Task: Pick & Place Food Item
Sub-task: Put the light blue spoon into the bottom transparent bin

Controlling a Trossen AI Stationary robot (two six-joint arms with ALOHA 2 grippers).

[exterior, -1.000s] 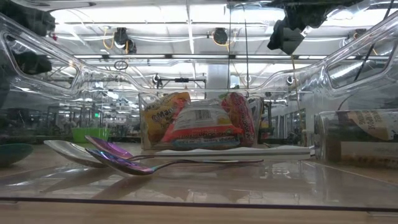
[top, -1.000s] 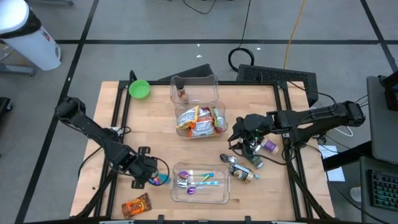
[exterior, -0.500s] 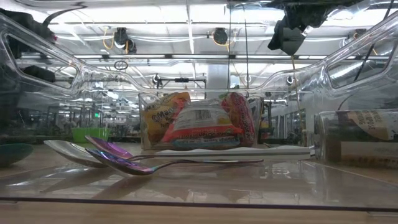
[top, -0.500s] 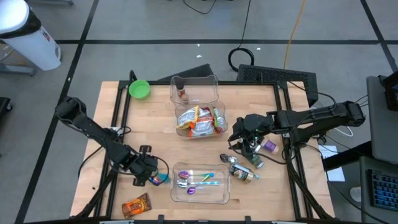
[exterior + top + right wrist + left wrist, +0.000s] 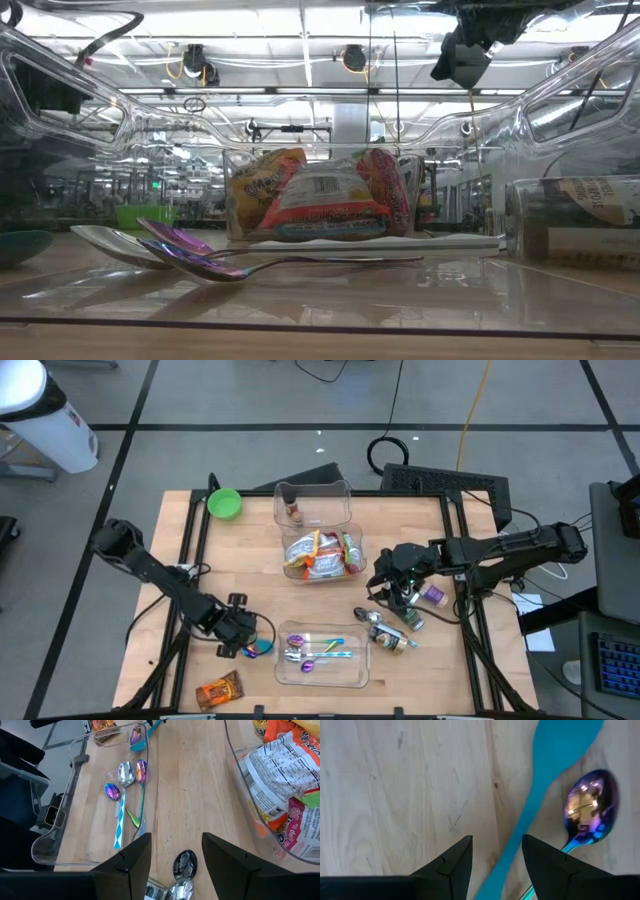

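The left end effector [image 5: 240,635] is hovering low over the near-left part of the bench [image 5: 250,560], its fingers [image 5: 452,862] standing apart with nothing between them; a teal spoon [image 5: 555,780] and an iridescent purple spoon [image 5: 590,805] are lying on the wood just beyond them. The right end effector [image 5: 392,582] is hanging above the right side of the bench, its fingers [image 5: 135,857] also spread and gripping nothing. The food packets [image 5: 320,555] are sitting piled in a clear bin [image 5: 352,532] at the centre, toward the far side. A clear tray [image 5: 360,675] holding several spoons is lying near the front edge, and one orange snack packet [image 5: 218,690] is lying on the bench at the near left, nearer the front edge than the left end effector.
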